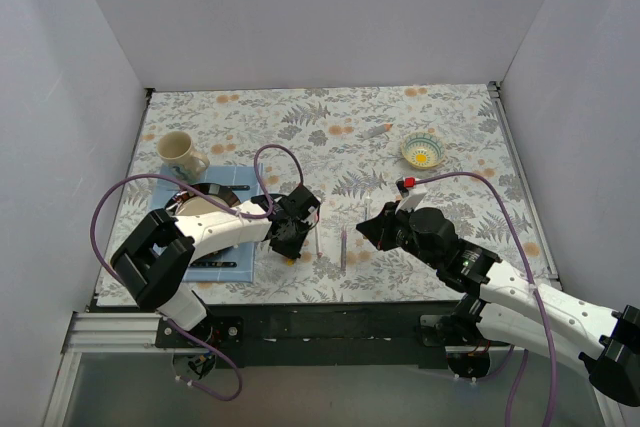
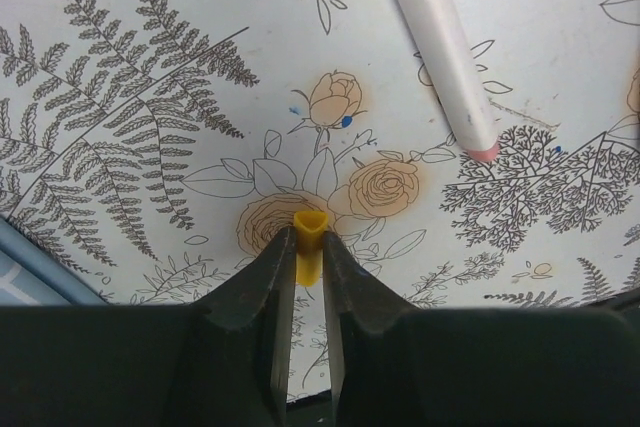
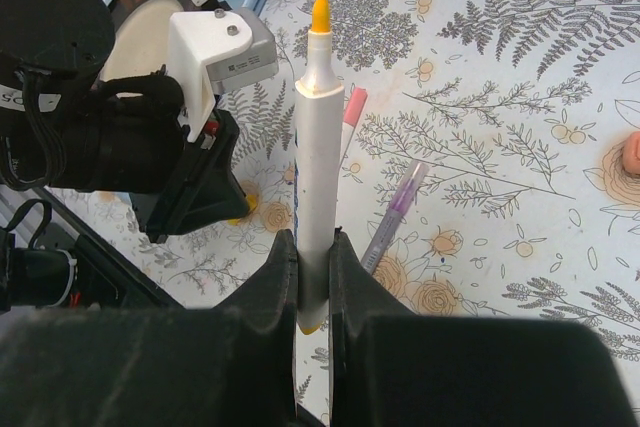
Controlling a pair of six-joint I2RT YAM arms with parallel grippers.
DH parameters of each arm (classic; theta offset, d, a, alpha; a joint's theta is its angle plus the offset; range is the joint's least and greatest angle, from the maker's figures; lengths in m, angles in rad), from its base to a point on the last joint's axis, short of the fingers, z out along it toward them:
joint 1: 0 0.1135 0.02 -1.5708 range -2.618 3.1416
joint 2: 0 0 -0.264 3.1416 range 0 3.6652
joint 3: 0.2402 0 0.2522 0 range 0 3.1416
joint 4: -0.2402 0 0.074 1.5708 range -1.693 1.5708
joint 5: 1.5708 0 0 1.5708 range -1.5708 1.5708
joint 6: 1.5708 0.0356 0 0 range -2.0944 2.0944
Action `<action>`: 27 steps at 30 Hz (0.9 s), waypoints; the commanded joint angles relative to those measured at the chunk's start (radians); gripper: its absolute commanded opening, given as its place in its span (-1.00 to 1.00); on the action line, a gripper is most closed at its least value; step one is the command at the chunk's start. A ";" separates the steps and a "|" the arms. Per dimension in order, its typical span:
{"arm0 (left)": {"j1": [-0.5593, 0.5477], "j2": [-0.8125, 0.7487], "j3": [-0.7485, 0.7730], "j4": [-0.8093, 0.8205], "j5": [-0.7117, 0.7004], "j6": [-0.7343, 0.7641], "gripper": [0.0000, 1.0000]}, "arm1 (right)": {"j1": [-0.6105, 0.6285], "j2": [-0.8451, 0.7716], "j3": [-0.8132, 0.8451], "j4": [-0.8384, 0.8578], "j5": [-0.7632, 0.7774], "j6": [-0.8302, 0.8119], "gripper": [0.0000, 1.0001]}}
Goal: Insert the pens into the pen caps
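Note:
My left gripper [image 2: 309,247] is shut on a small yellow pen cap [image 2: 309,239], held just above the floral cloth. In the top view the left gripper [image 1: 289,249] is left of two pens lying side by side: the white-pink pen [image 1: 317,242] and the purple pen [image 1: 343,247]. The white-pink pen [image 2: 440,42] lies beyond the cap. My right gripper [image 3: 313,257] is shut on the pale pen with the yellow-orange tip [image 3: 318,137], tip pointing up and to the back. The purple pen [image 3: 393,215] lies below it. In the top view the right gripper [image 1: 366,230] is right of the pens. An orange cap shows in part at the right edge of the right wrist view.
A cream mug [image 1: 181,154] stands at the back left, with a dark plate [image 1: 210,197] and a blue mat [image 1: 225,263] under the left arm. A small yellow-centred bowl [image 1: 423,151] and a grey stick-like object [image 1: 375,131] sit at the back right.

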 commanded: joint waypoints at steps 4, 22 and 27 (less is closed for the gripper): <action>-0.008 0.036 0.016 -0.007 0.001 0.130 -0.56 | 0.002 -0.033 0.005 0.008 0.021 -0.007 -0.97; -0.059 -0.134 -0.207 0.360 -0.037 1.221 -1.00 | 0.001 -0.130 0.031 -0.079 0.099 -0.002 -0.97; 0.014 -0.076 -0.168 0.305 0.116 1.391 -1.00 | 0.001 -0.180 0.051 -0.139 0.147 -0.015 -0.97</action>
